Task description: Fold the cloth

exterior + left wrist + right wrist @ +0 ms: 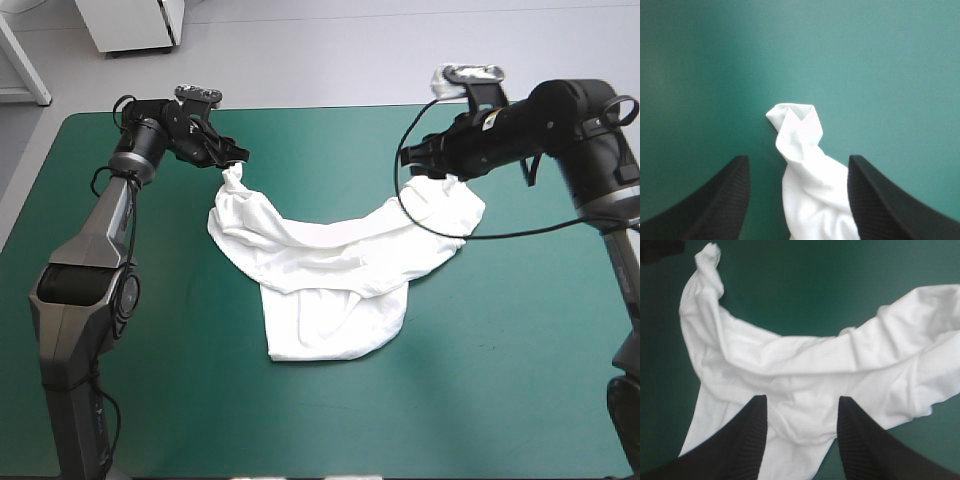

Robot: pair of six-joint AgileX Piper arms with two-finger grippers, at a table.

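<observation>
The white T-shirt (330, 270) lies crumpled on the teal-green cover in a wide U shape, its body bunched toward the near side. Its left end is a twisted point (795, 122) lying between and just ahead of the fingers of my left gripper (236, 158), which stands open (797, 162). The shirt's right end (445, 205) lies heaped under my right gripper (420, 165). That gripper is open too (801, 402), hovering over that end, with nothing pinched between its fingers.
Bare teal-green cover (480, 380) spreads around the shirt, widest on the near side and at both ends. The table's far edge (320, 107) runs a short way behind both grippers.
</observation>
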